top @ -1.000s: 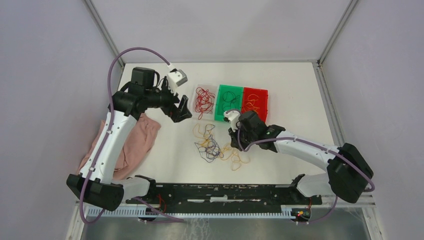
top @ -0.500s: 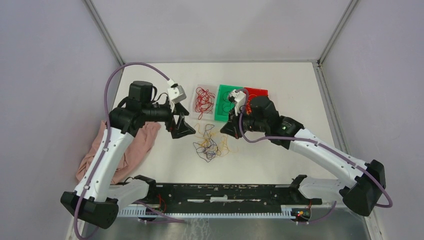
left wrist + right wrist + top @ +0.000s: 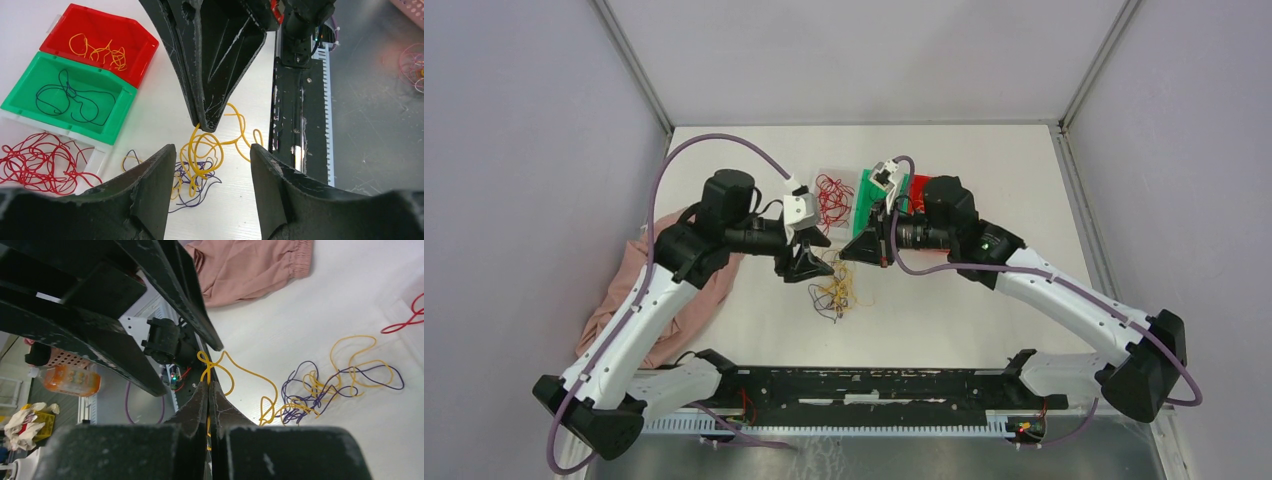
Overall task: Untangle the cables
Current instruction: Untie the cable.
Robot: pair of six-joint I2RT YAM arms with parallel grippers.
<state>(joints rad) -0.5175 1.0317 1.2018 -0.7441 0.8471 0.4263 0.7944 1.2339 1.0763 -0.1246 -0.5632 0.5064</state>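
Note: your right gripper [image 3: 208, 385] is pinched shut on a yellow strand [image 3: 250, 375], so the tangled cables [image 3: 836, 295] hang just below its tips, where your left gripper [image 3: 212, 150], jaws apart astride the loops, can likely grasp another.

The cables [image 3: 836, 292] on the middle of the worktop [image 3: 1004, 170]
A row of bins [image 3: 862, 212] sits behind them and a cloth [image 3: 699, 295] lies to the left; the left claw [image 3: 812, 266] and right claw [image 3: 848, 254] flank them.
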